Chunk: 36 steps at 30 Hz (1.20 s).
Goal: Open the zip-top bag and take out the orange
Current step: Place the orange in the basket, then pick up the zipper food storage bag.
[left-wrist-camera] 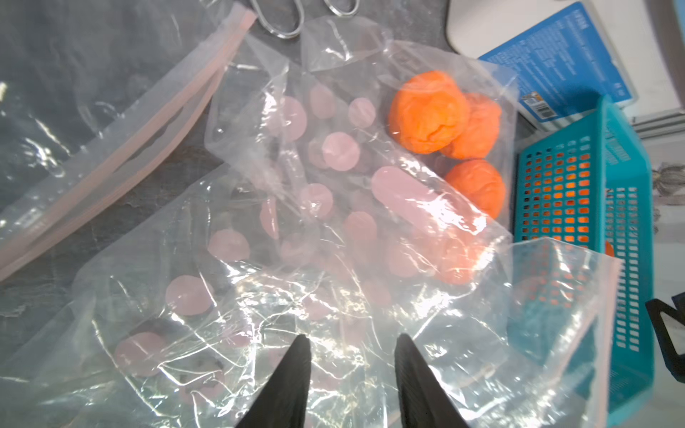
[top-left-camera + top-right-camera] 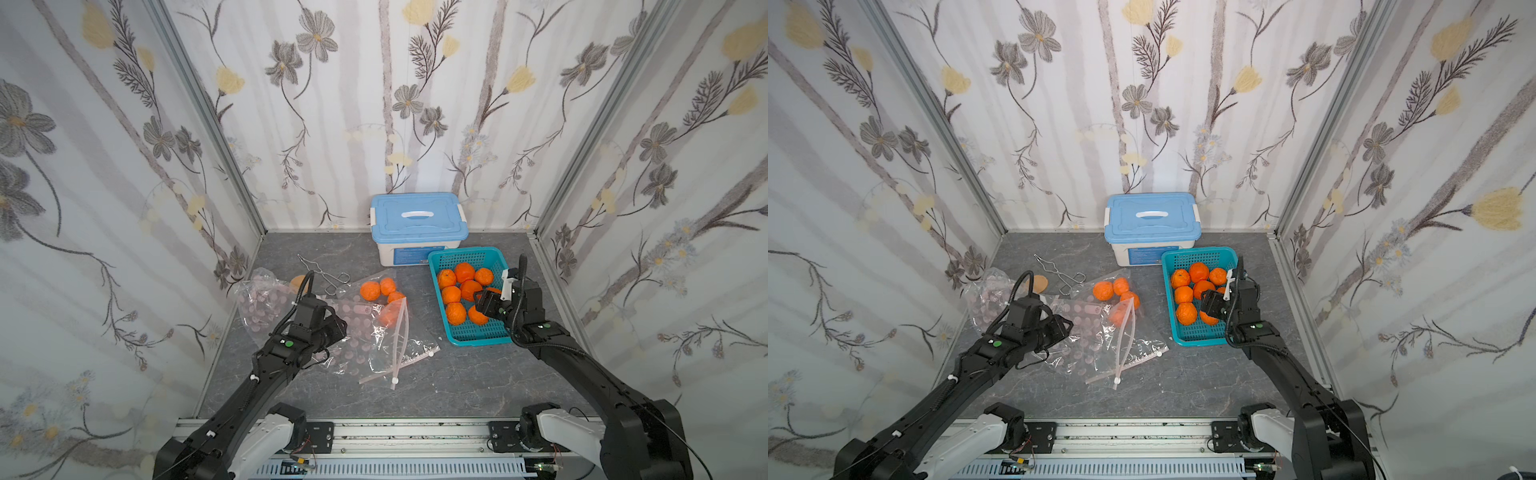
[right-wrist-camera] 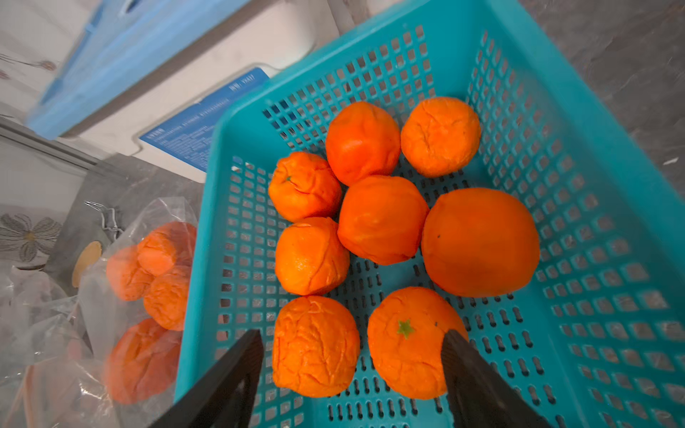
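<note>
**Left gripper** (image 1: 352, 337), jaws parted and clasping nothing, is hovering over the near-left end of the clear, pink-dotted zip-top plastic bag (image 2: 360, 316). The bag is lying crumpled on the grey marbled tabletop (image 2: 415, 395), and its long axis is running from near left to far right. Four wrinkled oranges in the bag (image 2: 370, 291) are bunching at its far-right end, well ahead of the fingertips. A pale pink zip strip (image 2: 400, 336) is standing on edge, running near to far; whether the mouth is unsealed cannot be told.

**Right gripper** (image 3: 352, 333), jaws spread wide and released, is hanging above the teal perforated plastic basket (image 2: 478, 332). A green-stemmed orange (image 3: 404, 344) is lying just beneath, among seven others.
</note>
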### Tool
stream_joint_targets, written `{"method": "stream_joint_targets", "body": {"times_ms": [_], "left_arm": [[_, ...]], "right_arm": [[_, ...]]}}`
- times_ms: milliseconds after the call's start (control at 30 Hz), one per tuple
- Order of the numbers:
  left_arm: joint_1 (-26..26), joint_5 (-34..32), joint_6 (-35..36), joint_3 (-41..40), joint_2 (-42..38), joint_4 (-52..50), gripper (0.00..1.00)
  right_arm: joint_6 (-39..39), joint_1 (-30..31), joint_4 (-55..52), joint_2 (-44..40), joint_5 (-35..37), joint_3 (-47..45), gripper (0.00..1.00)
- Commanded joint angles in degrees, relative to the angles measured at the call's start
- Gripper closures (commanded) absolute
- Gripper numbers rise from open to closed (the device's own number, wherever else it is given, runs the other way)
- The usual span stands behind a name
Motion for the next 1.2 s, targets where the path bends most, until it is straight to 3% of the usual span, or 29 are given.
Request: {"method": "stream_joint_targets", "body": {"times_ms": [0, 200, 433, 600, 733, 867, 1000, 1167], "left_arm": [[-4.50, -4.67, 5.42, 5.19, -0.92, -7.03, 0.57], [-20.41, -10.01, 9.49, 15.29, 6.59, -11.45, 0.37], [-35.88, -13.14, 14.29, 23.58, 20.52, -14.25, 0.19], [-41.59, -17.66, 14.72, 27.03, 27.56, -16.13, 0.12], [-43.09, -24.62, 13.18, 29.77, 33.39, -20.04, 0.12], [-43.17, -33.12, 11.21, 32.60, 40.44, -25.13, 0.19], [-43.17, -38.55, 10.61, 35.28, 46.28, -29.15, 0.33], [-42.83, -43.03, 11.85, 38.18, 45.76, -32.55, 0.68]], "right_arm": [[-0.01, 0.07, 4.51, -4.70, 0.92, -2.08, 0.22], [0.11, 0.06, 6.62, -11.39, 1.10, -5.14, 0.21], [0.37, 0.06, 5.89, -12.40, 1.28, -5.98, 0.21], [0.31, 0.07, 6.03, -12.45, 1.16, -6.24, 0.21], [0.29, 0.07, 6.09, -12.23, 1.02, -6.27, 0.21], [0.20, 0.02, 6.11, -12.18, 0.95, -6.33, 0.21], [0.06, 0.07, 6.10, -11.83, 0.77, -6.33, 0.21], [0.05, 0.07, 6.57, -11.60, 0.50, -6.59, 0.22]]}}
